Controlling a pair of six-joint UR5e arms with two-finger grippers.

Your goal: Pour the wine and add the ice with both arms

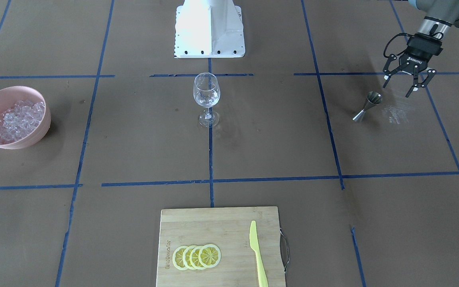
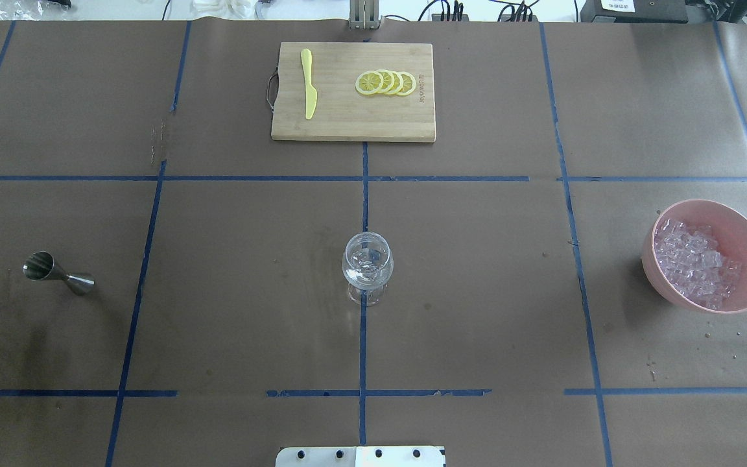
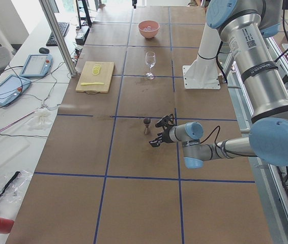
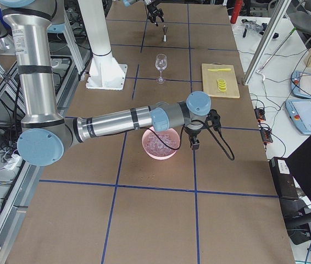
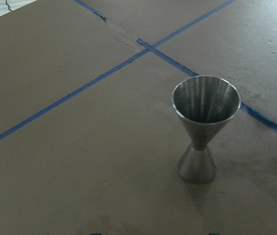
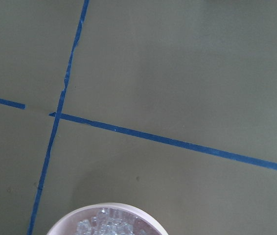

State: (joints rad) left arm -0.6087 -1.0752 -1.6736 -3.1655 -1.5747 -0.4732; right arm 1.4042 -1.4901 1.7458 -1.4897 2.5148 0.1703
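Nearest the white pedestal (image 1: 209, 28): wine glass (image 1: 206, 93) upright on the taped centre line, showing no coloured wine and, as far as can be told, no ice.

Same row, on the robot's left: steel jigger (image 1: 367, 105) upright, upper cup looking dry in the left wrist view. Just beside it hangs the left gripper (image 1: 397, 89), fingers spread, gripping nothing and touching nothing.

On the robot's right, well apart from the glass: ice (image 1: 17, 118) heaped in a pink bowl (image 1: 34, 135). Above the bowl's outer rim hangs the right gripper (image 4: 194, 144), fingers spread.

Farthest out: cutting board (image 1: 213, 223) with lemon slices (image 1: 197, 257) and a yellow knife (image 1: 257, 255).

Looks under way: wine probably poured, no ice moved. Probably calls for grasping ice with the right gripper next.
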